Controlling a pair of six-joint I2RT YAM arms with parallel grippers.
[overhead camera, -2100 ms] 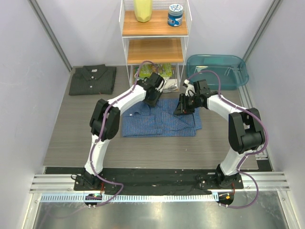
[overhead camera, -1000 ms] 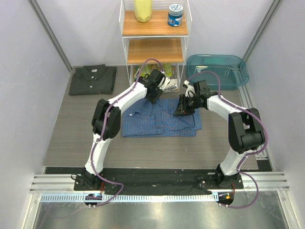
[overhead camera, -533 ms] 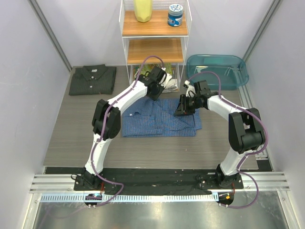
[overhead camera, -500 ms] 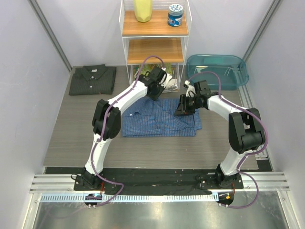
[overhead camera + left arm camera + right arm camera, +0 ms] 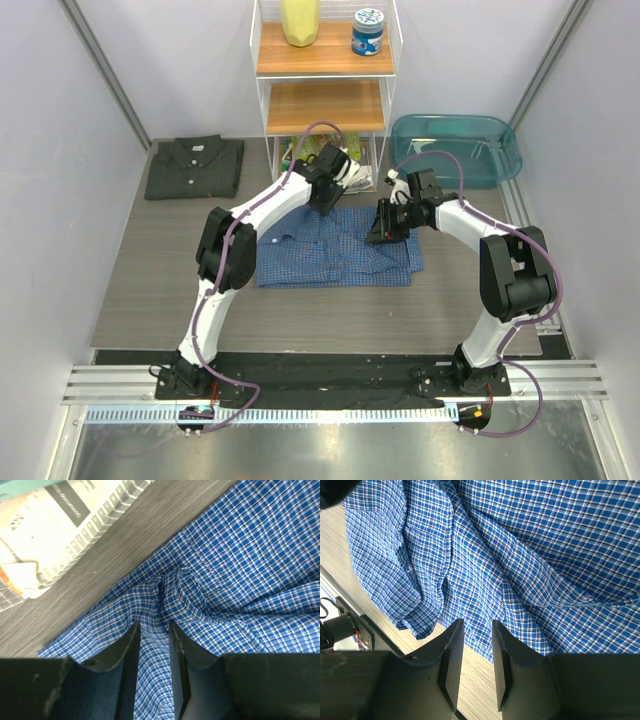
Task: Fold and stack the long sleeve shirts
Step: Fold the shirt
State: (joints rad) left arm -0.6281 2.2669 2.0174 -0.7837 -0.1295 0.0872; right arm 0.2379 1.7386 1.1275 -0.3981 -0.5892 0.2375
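The blue check shirt (image 5: 330, 255) lies partly folded and rumpled in the middle of the table. The dark grey shirt (image 5: 194, 167) lies folded at the back left. My left gripper (image 5: 330, 196) is at the blue shirt's far edge. In the left wrist view (image 5: 154, 625) its jaws stand close together with bunched cloth (image 5: 170, 587) running between them. My right gripper (image 5: 385, 230) is over the shirt's right part. In the right wrist view (image 5: 477, 622) its jaws are narrow, with the shirt's edge (image 5: 485, 605) between the tips and bare table below.
A shelf unit (image 5: 320, 100) stands at the back with a yellow object (image 5: 300, 20) and a blue jar (image 5: 367, 30) on top. Printed packets (image 5: 335, 150) lie under it, close to my left gripper. A teal tub (image 5: 455, 148) sits at the back right.
My left gripper has moved a little back toward the shelf, drawing the shirt's far edge with it. The right gripper has not moved.
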